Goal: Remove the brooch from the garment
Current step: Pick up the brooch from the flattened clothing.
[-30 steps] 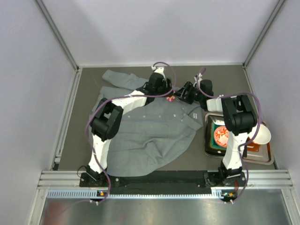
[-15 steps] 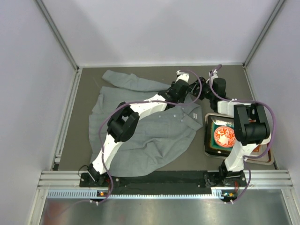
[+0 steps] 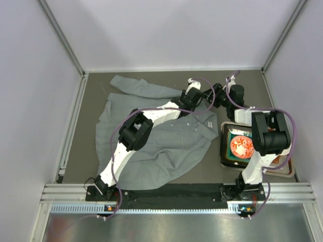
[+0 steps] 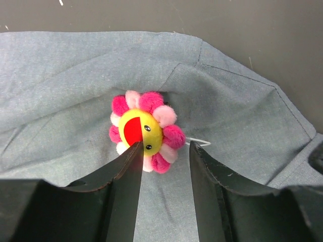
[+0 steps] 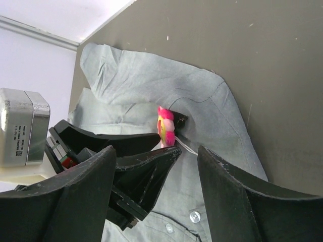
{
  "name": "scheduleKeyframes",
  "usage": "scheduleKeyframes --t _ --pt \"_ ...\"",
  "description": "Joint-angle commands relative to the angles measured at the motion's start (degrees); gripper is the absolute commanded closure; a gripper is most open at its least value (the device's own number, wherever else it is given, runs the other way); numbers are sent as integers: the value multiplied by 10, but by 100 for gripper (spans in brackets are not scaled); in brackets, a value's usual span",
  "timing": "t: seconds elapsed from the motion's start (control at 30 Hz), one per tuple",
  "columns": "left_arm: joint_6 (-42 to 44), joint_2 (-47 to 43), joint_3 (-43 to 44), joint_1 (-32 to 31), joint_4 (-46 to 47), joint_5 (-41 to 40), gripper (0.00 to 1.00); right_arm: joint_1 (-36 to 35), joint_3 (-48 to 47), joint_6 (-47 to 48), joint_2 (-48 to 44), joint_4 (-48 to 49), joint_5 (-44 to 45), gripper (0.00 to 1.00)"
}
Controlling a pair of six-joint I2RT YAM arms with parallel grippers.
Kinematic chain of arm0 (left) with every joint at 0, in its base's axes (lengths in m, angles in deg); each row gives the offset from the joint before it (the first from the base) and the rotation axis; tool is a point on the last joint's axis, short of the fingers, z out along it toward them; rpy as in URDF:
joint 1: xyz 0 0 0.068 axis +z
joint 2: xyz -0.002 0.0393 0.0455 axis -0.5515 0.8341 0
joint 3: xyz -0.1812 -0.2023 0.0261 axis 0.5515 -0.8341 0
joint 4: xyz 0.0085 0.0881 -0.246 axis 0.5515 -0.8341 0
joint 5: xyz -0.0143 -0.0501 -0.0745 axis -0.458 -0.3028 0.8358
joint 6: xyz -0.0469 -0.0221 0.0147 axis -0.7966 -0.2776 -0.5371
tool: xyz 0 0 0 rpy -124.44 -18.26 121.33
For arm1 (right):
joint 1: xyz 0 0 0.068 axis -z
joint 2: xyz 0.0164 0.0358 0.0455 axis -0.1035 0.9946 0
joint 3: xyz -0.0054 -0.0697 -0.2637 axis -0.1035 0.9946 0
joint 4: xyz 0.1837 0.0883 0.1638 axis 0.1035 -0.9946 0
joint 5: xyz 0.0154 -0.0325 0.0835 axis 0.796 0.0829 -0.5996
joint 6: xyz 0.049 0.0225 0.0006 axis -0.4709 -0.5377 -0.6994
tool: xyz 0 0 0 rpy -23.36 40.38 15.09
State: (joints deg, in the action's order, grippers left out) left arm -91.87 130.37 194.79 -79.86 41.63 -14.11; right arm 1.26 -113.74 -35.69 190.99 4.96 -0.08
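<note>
My left arm (image 3: pixel 112 164) & right arm (image 3: pixel 251 169): white links w/ chunky black joint housings, black bases. A thin purple cable (image 3: pixel 294 132) runs along each. Left gripper (image 4: pixel 165 147): flat matte-black fingers (image 4: pixel 121 191), slanted tips, edges slightly scuffed. Right gripper (image 5: pixel 156 151): same black, fingers look broader, rounded. On the left wrist there's a silver-grey box (image 5: pixel 20 126) w/ small printed label, txt too small to read.
</note>
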Motion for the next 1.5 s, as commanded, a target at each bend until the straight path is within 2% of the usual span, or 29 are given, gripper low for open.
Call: scheduleKeyframes --t 0.0,0.17,0.27,0.37,0.43,0.5,0.53,0.57,0.6,0.73,0.87,1.03,1.2,1.47 --pt "17 -6 3 0 31 -28 53 2 0 -13 13 51 -25 35" --pt "27 4 9 1 36 -33 51 -2 -2 -19 21 59 -29 35" --pt "28 7 11 4 35 -29 54 -12 -12 -14 26 46 -24 34" --pt "25 5 10 9 31 -11 62 -22 -27 -13 35 34 -20 34" --pt "24 4 10 11 29 -4 69 -31 -34 -13 40 32 -20 35" --pt "20 -3 5 13 31 4 82 -37 -37 -14 46 33 -21 35" --pt "20 -8 -9 13 44 8 92 -38 -40 -17 49 33 -22 35" --pt "16 -18 -17 14 50 12 98 -40 -42 -16 53 33 -23 35" --pt "14 -23 -24 16 55 19 100 -42 -43 -17 56 33 -23 35" --pt "-18 -43 -49 27 60 56 100 -45 -48 -21 61 26 -13 35" --pt "-54 -81 -103 45 105 112 100 -48 -55 -31 63 9 2 37" --pt "-67 -112 -143 54 136 142 100 -58 -59 -35 68 9 8 37" --pt "-115 -141 -197 72 190 178 100 -64 -63 -40 75 18 2 36" --pt "-221 -145 -249 130 282 337 100 -72 -65 -46 83 25 3 36"
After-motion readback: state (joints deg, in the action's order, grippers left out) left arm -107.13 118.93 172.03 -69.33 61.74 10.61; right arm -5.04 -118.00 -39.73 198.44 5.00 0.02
